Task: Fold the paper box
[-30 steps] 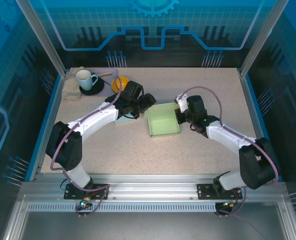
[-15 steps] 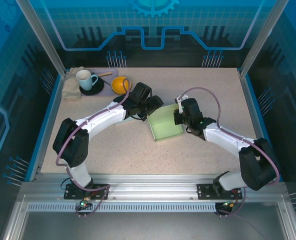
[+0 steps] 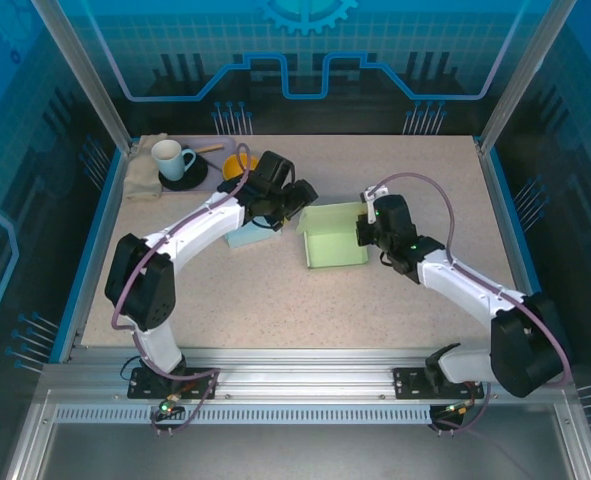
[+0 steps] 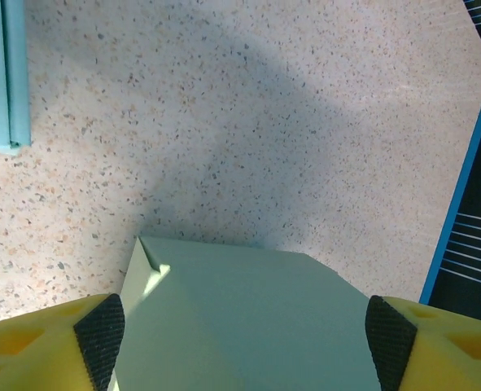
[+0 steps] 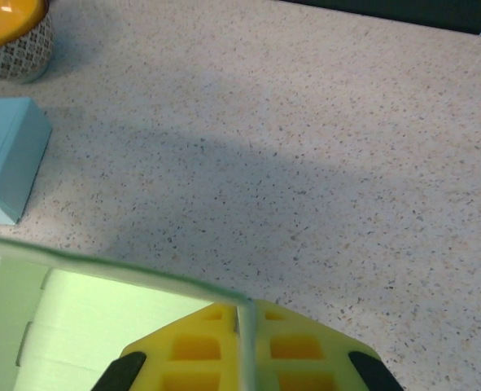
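Observation:
The pale green paper box (image 3: 335,240) lies open-topped in the middle of the table. My right gripper (image 3: 367,232) is at its right side, shut on the thin upright right wall (image 5: 244,342), which runs straight between the two yellow fingers. The box's light green inside (image 5: 102,326) shows to the left of them. My left gripper (image 3: 297,195) hovers open by the box's back left corner. In the left wrist view the green panel (image 4: 248,318) lies below and between the wide-apart black pads (image 4: 100,330), touching neither.
A light blue box (image 3: 247,232) lies just left of the green one, under the left arm. At the back left are a yellow bowl (image 3: 237,162), a white mug (image 3: 171,158) on a black coaster and a folded cloth (image 3: 140,175). A blue rim (image 3: 500,210) bounds the table.
The green box has turned squarer to the table and shifted slightly right and back, with the right gripper still on its wall. The left gripper has barely moved.

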